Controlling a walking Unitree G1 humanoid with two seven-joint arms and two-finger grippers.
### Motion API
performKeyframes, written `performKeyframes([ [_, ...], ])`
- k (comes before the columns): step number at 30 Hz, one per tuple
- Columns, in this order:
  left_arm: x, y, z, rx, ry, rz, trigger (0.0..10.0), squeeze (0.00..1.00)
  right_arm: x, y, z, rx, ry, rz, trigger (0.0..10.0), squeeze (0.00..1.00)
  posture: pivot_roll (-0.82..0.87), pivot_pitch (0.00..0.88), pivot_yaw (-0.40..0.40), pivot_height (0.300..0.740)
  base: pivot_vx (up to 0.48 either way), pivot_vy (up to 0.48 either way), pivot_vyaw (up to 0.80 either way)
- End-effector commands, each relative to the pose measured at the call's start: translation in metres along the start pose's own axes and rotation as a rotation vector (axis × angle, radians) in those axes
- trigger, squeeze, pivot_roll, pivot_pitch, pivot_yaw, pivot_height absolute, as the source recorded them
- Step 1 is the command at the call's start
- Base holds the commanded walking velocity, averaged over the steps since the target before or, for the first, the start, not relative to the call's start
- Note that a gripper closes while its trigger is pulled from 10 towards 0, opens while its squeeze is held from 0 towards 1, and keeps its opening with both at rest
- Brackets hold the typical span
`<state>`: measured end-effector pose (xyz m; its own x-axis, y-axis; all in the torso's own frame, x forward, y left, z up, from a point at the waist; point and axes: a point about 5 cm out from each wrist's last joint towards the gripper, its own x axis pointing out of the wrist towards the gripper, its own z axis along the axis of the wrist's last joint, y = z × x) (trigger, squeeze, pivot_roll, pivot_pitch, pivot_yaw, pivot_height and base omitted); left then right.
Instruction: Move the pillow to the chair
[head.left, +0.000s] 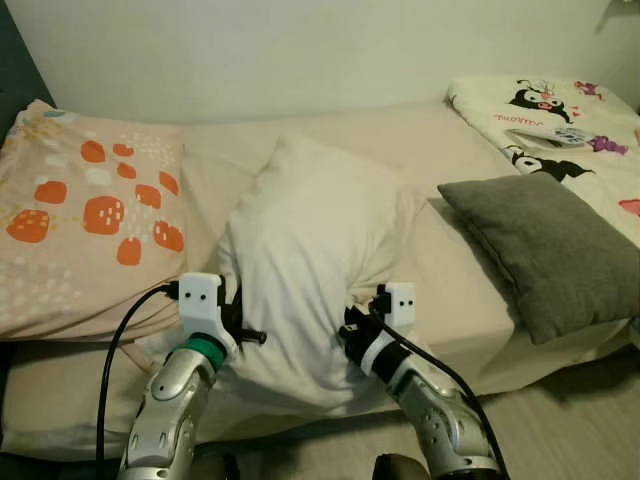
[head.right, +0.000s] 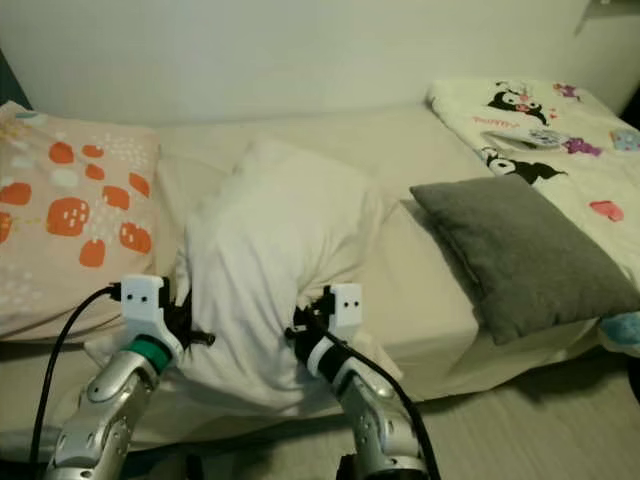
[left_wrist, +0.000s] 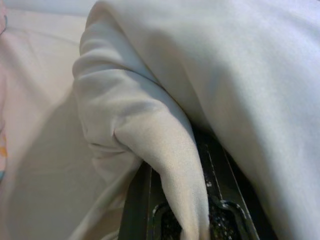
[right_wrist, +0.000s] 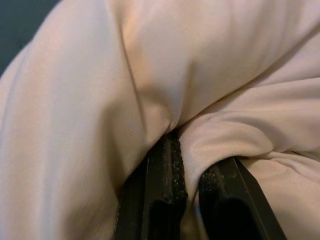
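White cotton was gathered between the fingers of both grippers: a fold of the pillow (head.left: 310, 270) was pinched by the left gripper (head.left: 243, 325) on the pillow's left flank, and another fold was pinched by the right gripper (head.left: 352, 330) on its right flank, as was shown closely in the wrist views, where cloth was seen wedged between the black fingers (right_wrist: 167, 175) of the right claw and draped over those of the left (left_wrist: 210, 200).

The pillow was seen raised at its near end and bunched between the two arms, its far end resting on the beige bed (head.left: 440, 260). Its long axis was judged to run away from the robot, toward the wall, so it was gripped at the near end with one claw on each side. Neither arm was markedly nearer; the hold was roughly even.

A patterned orange pillow (head.left: 90, 210) lay to the left and a grey cushion (head.left: 540, 250) to the right, both apart from the held pillow. No chair could be made out, so a lift and a turn were judged necessary.
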<state>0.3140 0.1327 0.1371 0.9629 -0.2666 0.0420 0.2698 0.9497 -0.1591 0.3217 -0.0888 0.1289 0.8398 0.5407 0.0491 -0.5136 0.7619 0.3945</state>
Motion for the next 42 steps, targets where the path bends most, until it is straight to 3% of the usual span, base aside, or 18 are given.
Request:
performKeyframes([
  [1, 0.002, -0.018, 0.001, 0.032, 0.007, -0.08, 10.0, 0.0, 0.012, 0.017, 0.006, -0.012, -0.033, 0.064, 10.0, 0.0, 0.08, 0.0, 0.034, 0.589, 0.0, 0.0, 0.0],
  [7, -0.002, -0.019, 0.005, 0.075, -0.001, -0.091, 10.0, 0.0, 0.013, 0.015, 0.008, -0.046, -0.06, 0.016, 10.0, 0.0, 0.08, 0.0, 0.029, 0.604, 0.0, 0.0, 0.0],
  [19, -0.004, -0.023, 0.001, 0.132, 0.004, -0.094, 10.0, 0.0, 0.009, 0.012, 0.005, -0.019, -0.073, -0.035, 10.0, 0.0, 0.08, 0.0, 0.05, 0.654, 0.0, 0.0, 0.0],
  [30, 0.01, -0.028, 0.016, 0.15, -0.05, -0.044, 10.0, 0.0, 0.013, 0.008, 0.009, -0.03, -0.097, -0.057, 10.0, 0.0, 0.08, 0.0, 0.064, 0.694, 0.0, 0.0, 0.0],
  [42, 0.007, -0.013, 0.026, 0.147, -0.079, 0.026, 10.0, 0.0, 0.008, 0.002, 0.007, -0.035, -0.1, -0.086, 10.0, 0.0, 0.07, 0.0, 0.075, 0.734, 0.0, 0.0, 0.0],
])
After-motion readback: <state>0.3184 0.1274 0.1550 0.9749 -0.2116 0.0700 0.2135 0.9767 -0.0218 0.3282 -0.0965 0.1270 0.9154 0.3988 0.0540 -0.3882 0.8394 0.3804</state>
